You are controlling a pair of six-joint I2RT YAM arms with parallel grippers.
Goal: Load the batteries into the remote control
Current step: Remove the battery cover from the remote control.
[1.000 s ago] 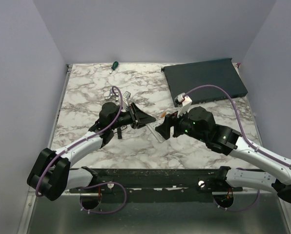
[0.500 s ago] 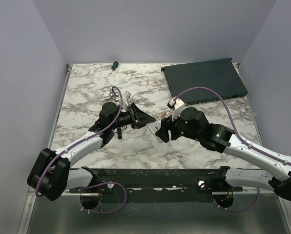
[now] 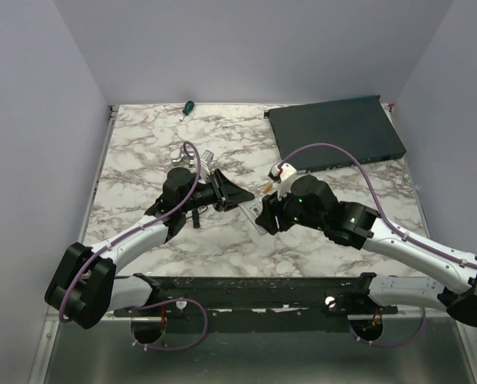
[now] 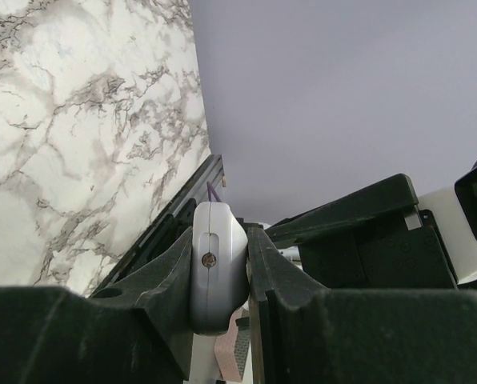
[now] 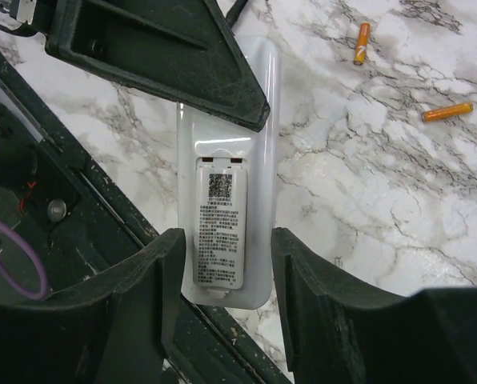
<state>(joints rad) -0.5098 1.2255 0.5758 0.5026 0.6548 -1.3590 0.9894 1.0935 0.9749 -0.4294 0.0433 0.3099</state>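
Sliding left, our right gripper [image 5: 226,240] straddles the remote control [image 5: 226,204], jaws apart (left gripper [image 4: 220,276] clamps it); squeezing off-centre could wrench it loose.

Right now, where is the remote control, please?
The remote control sits mid-frame in the right wrist view, far end clamped by the left gripper, near end between the jaws of the right gripper.

Two batteries [image 5: 361,43] [image 5: 446,112], one remote control [image 5: 226,208], one screwdriver [image 3: 187,107]
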